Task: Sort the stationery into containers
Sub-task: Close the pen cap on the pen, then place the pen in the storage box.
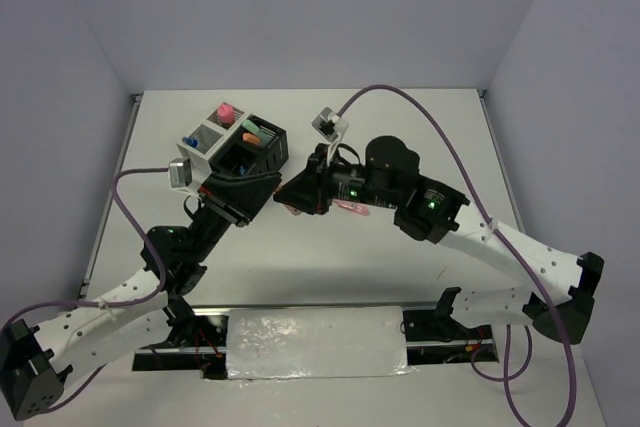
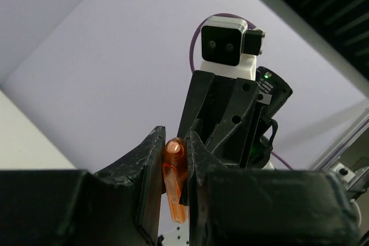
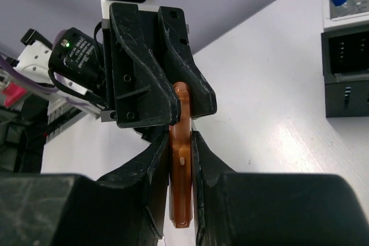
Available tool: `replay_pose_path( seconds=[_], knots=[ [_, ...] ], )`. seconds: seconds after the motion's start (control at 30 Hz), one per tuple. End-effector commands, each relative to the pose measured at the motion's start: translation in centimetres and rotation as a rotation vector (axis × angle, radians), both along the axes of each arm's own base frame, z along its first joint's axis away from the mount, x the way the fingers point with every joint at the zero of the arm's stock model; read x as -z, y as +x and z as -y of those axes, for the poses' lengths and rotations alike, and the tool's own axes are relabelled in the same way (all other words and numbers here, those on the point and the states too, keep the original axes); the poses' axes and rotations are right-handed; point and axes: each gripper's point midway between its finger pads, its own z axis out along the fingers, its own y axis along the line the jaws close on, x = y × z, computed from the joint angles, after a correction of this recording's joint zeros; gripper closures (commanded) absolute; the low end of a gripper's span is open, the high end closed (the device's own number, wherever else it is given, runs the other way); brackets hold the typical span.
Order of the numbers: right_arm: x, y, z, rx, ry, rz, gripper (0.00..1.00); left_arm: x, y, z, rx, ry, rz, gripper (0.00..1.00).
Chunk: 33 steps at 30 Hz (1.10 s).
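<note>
Clamping one end of an orange marker (image 2: 174,171), the left gripper (image 2: 174,137) has its jaws narrowly apart around it. The right gripper (image 3: 180,137) (facing it, tips nearly touching) grips the other end, above the table (image 1: 400,127) beside the mesh containers (image 1: 270,152).

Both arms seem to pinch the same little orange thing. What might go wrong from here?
The left fingers and right fingers both clamp the translucent orange marker; if one arm pulls before the other releases, it may twist loose. Dropped here, it would likely land outside the black and white mesh bins.
</note>
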Motion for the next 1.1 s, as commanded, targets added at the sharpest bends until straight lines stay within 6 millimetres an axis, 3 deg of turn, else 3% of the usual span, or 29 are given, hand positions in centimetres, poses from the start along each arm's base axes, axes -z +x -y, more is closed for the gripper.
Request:
replay_pose_path(
  seconds=[0.0, 0.23, 0.33, 0.4, 0.43, 0.5, 0.53, 0.57, 0.63, 0.7, 0.8, 0.87, 0.9, 0.93, 0.97, 1.0, 1.03, 1.07],
  knots=[
    [-16.0, 1.7, 1.1, 0.076, 0.398, 0.304, 1.0, 13.4, -3.6, 4.9, 0.25, 0.373, -0.178, 1.0],
    [-13.7, 2.7, -1.3, 0.018, 0.383, 0.252, 1.0, 11.9, -3.9, 4.9, 0.247, 0.387, -0.125, 1.0],
    [-13.0, 2.2, -1.7, -0.024, 0.352, 0.255, 1.0, 12.2, -3.4, 4.8, 0.225, 0.415, -0.143, 1.0],
    [-12.1, 2.2, -1.2, -0.015, 0.328, 0.261, 0.96, 11.3, -2.3, 4.0, 0.141, 0.423, -0.141, 1.0],
    [-10.3, 2.4, -1.0, -0.006, 0.301, 0.242, 0.9, 12.1, -1.9, 3.6, 0.109, 0.464, -0.174, 1.0],
    [-9.8, 2.6, 0.7, 0.034, 0.309, 0.235, 0.77, 10.5, -0.6, 2.3, 0.006, 0.468, -0.181, 1.0],
    [-7.8, 2.9, 0.9, 0.051, 0.289, 0.187, 0.58, 11.4, -0.1, 1.7, -0.036, 0.518, -0.219, 1.0],
    [-8.1, 2.8, 2.2, 0.076, 0.304, 0.191, 0.49, 9.7, 0.4, 1.3, -0.069, 0.512, -0.21, 1.0],
    [-6.4, 3.3, 3.3, 0.121, 0.28, 0.156, 0.28, 8.3, 1.3, 0.4, -0.14, 0.534, -0.219, 1.0],
    [-5.0, 4.3, 4.2, 0.173, 0.245, 0.131, 0.17, 7.5, 2.1, -0.1, -0.19, 0.54, -0.227, 1.0],
    [-2.4, 5.4, 5.9, 0.251, 0.181, 0.069, 0.11, 5.4, 3.2, -1.0, -0.27, 0.543, -0.241, 1.0],
    [-0.6, 6.2, 7.2, 0.311, 0.144, 0.048, 0.07, 6.0, 4.3, -1.6, -0.327, 0.591, -0.284, 1.0],
    [-0.2, 6.2, 8.3, 0.347, 0.129, 0.046, 0.07, 5.4, 5.3, -2.9, -0.418, 0.605, -0.306, 1.0],
    [0.0, 7.2, 9.5, 0.431, 0.123, 0.043, 0.06, 7.0, 6.3, -3.6, -0.476, 0.67, -0.356, 1.0],
    [1.2, 7.6, 10.4, 0.48, 0.097, 0.026, 0.06, 7.1, 7.2, -4.5, -0.535, 0.691, -0.379, 1.0],
    [1.5, 7.5, 11.7, 0.526, 0.086, 0.018, 0.05, 6.2, 8.8, -6.5, -0.636, 0.689, -0.404, 1.0],
    [1.7, 7.9, 12.6, 0.58, 0.078, 0.018, 0.05, 7.7, 10.1, -7.0, -0.675, 0.754, -0.451, 1.0],
    [1.8, 7.5, 13.2, 0.588, 0.075, 0.028, 0.05, 7.4, 11.2, -7.9, -0.722, 0.757, -0.469, 1.0]
  ],
)
